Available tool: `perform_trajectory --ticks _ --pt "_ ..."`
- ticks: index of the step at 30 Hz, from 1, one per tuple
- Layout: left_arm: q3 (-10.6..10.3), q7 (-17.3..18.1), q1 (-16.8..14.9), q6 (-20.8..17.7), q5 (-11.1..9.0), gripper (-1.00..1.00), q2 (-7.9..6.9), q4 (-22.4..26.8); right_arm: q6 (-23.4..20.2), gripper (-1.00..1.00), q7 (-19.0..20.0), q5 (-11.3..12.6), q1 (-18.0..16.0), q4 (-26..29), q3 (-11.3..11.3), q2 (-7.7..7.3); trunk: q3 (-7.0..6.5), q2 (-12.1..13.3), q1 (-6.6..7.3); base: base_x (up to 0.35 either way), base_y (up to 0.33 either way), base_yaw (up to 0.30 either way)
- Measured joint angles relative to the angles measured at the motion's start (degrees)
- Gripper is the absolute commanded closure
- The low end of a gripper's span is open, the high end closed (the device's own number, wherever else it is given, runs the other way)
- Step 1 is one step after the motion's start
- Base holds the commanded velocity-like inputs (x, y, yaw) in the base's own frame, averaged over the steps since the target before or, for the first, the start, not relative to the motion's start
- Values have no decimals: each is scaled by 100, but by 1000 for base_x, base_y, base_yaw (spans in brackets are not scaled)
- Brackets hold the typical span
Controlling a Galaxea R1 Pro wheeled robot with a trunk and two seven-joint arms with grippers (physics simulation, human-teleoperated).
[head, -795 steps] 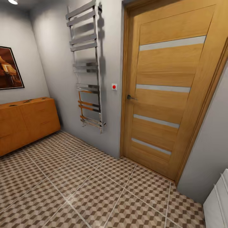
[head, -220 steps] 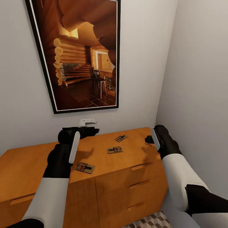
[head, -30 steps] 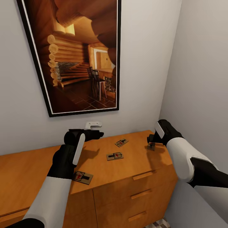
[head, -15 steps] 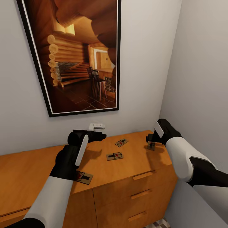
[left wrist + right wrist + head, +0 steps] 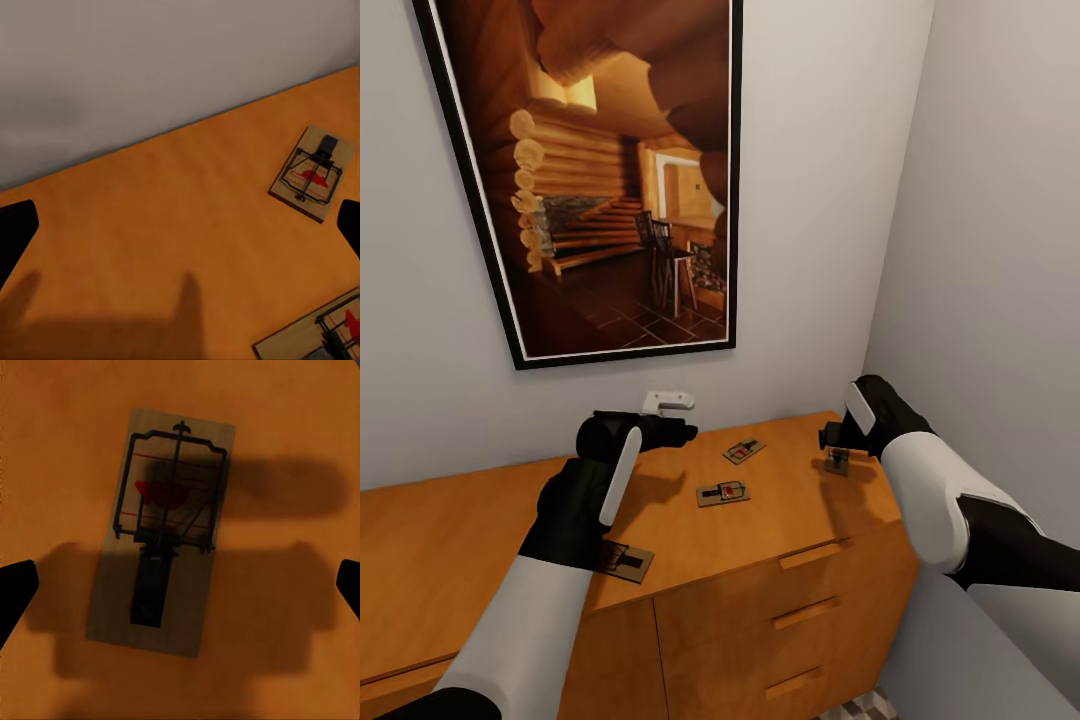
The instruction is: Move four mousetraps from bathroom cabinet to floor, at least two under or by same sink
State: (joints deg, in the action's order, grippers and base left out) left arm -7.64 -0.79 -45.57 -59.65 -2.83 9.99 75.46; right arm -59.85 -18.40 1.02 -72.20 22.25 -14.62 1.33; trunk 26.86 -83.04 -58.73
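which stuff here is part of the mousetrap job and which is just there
Part of the job:
- four mousetraps on the cabinet top: near trap, middle trap, far trap, trap under the right gripper
- left gripper, right gripper, both open

Just there:
- framed picture

Four mousetraps (image 5: 723,493) (image 5: 744,450) (image 5: 624,560) (image 5: 837,461); one cabinet (image 5: 780,590); one framed picture (image 5: 610,180).

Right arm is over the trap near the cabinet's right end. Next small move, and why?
Probably lower the right tool straight down and close. In the right wrist view the mousetrap lies flat on the cabinet top, centred between the open fingertips at the frame's edges, and is not yet gripped. The left tool is open over bare wood.
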Motion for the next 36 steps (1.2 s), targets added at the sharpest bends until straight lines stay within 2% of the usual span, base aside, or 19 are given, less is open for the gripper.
perform_trajectory --ticks 9,15,24,36 --pt "-2 0 0 -3 -6 -100 0 -8 0 -100 3 1 0 8 -3 31 0 0 0 0 0 0" --pt "-4 0 0 -4 -7 -100 0 -10 1 -100 9 30 0 26 -4 121 0 0 0 0 0 0" --pt "-7 0 0 -4 -7 -100 0 -22 -1 -100 12 152 0 34 -4 265 161 -360 -197 0 0 0" --pt "-10 0 0 -4 -4 -100 0 -70 -2 -100 12 187 0 43 -4 303 162 -361 -198 0 0 0"
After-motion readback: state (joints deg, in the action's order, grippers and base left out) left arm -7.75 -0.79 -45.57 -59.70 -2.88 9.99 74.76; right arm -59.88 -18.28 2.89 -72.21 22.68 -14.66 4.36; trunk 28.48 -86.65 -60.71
